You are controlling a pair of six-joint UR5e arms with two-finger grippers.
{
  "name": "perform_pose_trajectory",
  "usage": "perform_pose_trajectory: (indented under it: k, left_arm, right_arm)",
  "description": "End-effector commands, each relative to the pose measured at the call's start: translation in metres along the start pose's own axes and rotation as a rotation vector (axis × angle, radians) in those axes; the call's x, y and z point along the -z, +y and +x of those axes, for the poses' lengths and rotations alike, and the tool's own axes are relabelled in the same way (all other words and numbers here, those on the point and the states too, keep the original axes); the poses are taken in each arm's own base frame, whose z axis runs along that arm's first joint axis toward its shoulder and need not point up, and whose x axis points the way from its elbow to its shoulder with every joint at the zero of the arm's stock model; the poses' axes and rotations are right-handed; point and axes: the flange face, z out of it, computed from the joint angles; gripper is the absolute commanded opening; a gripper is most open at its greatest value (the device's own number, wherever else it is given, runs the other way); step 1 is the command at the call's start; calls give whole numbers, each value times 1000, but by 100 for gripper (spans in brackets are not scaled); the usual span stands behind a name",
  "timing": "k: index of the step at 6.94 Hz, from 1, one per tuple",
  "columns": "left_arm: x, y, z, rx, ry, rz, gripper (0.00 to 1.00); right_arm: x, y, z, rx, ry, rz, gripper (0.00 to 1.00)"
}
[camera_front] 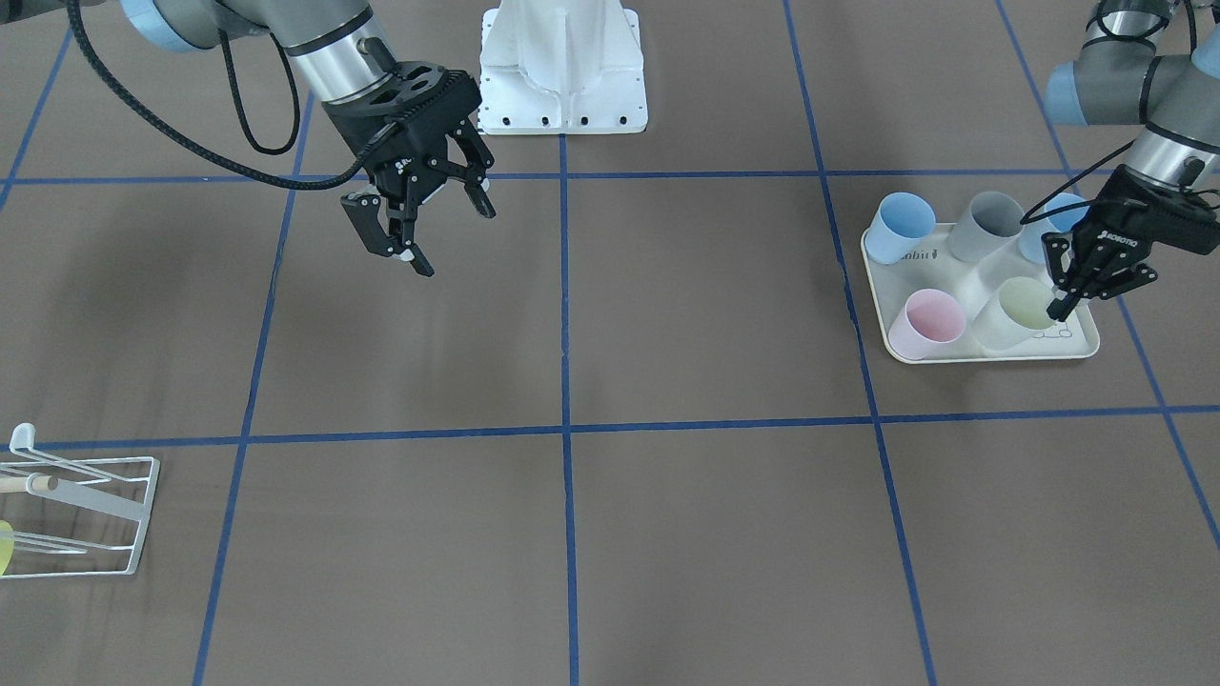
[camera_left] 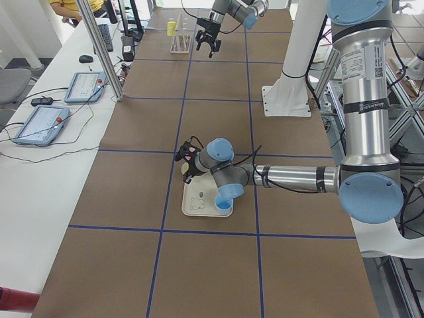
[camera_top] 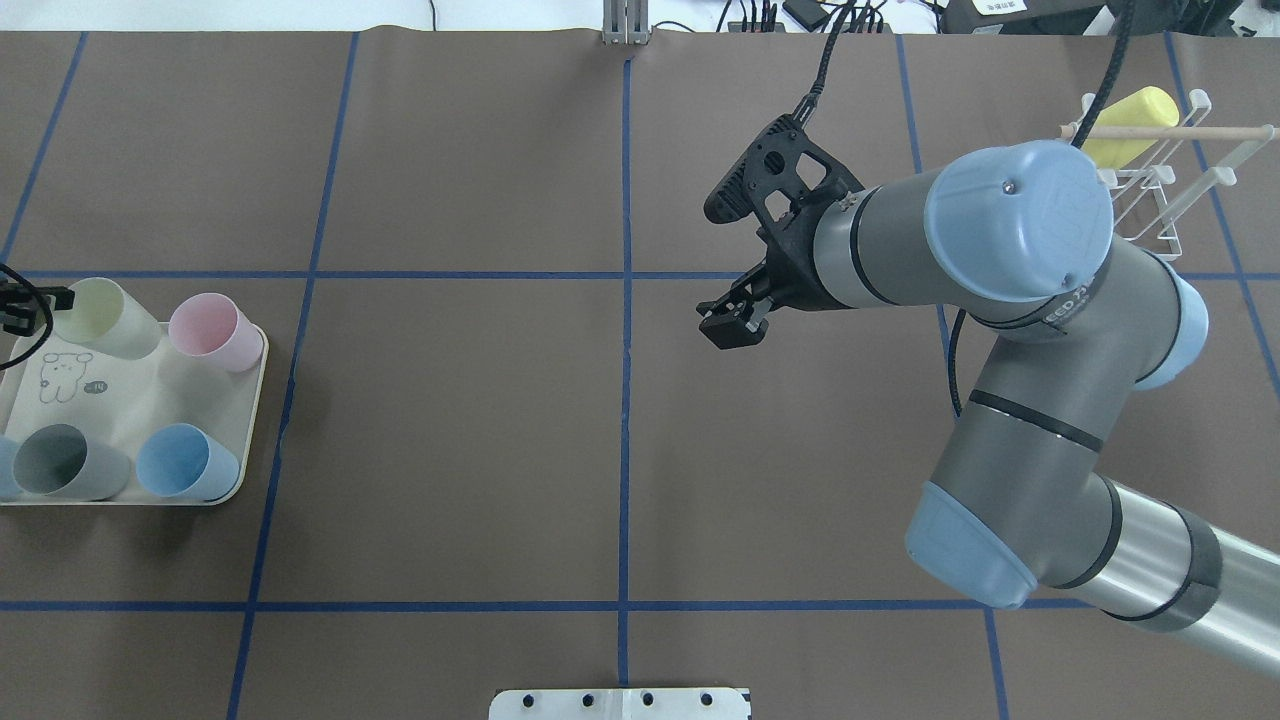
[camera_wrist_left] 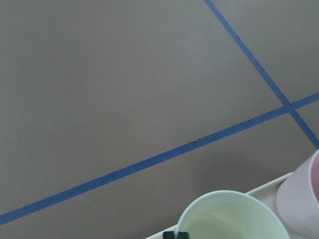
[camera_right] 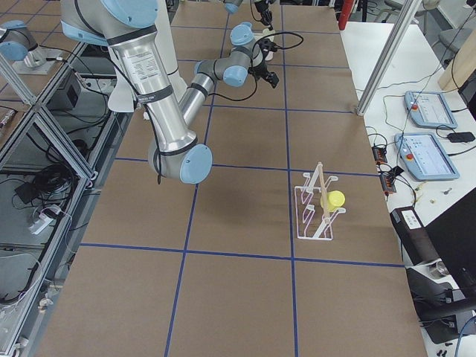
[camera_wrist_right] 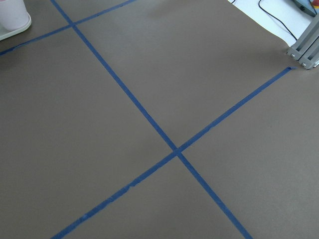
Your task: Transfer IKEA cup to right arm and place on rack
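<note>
A pale green IKEA cup (camera_front: pixel 1020 310) stands on the cream tray (camera_front: pixel 991 355) at the robot's left end of the table. My left gripper (camera_front: pixel 1059 309) is shut on the cup's rim; in the left wrist view its tips (camera_wrist_left: pixel 175 234) sit close together at the rim of the pale green cup (camera_wrist_left: pixel 229 219). My right gripper (camera_front: pixel 453 238) hangs open and holds nothing, above the brown table surface near the middle. The white wire rack (camera_top: pixel 1160 190) stands at the far right end, with a yellow cup (camera_top: pixel 1130 125) lying on it.
A pink cup (camera_front: pixel 926 322), a blue cup (camera_front: pixel 901 227), a grey cup (camera_front: pixel 986 224) and another blue cup (camera_front: pixel 1044 229) share the tray. The white robot base (camera_front: pixel 562 67) stands at the robot's edge of the table. Blue tape lines cross the brown surface.
</note>
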Motion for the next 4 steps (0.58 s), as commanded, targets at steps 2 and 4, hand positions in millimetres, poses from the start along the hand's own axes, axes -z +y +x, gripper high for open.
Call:
perform_pose_trajectory:
  k: [2, 4]
  left_arm:
    - [94, -59, 18, 47, 114, 56, 0]
    - [136, -97, 85, 324, 206, 86, 0]
  right_arm:
    - [-10, 5, -27, 15, -33, -11, 99]
    - [-19, 4, -68, 52, -18, 44, 99]
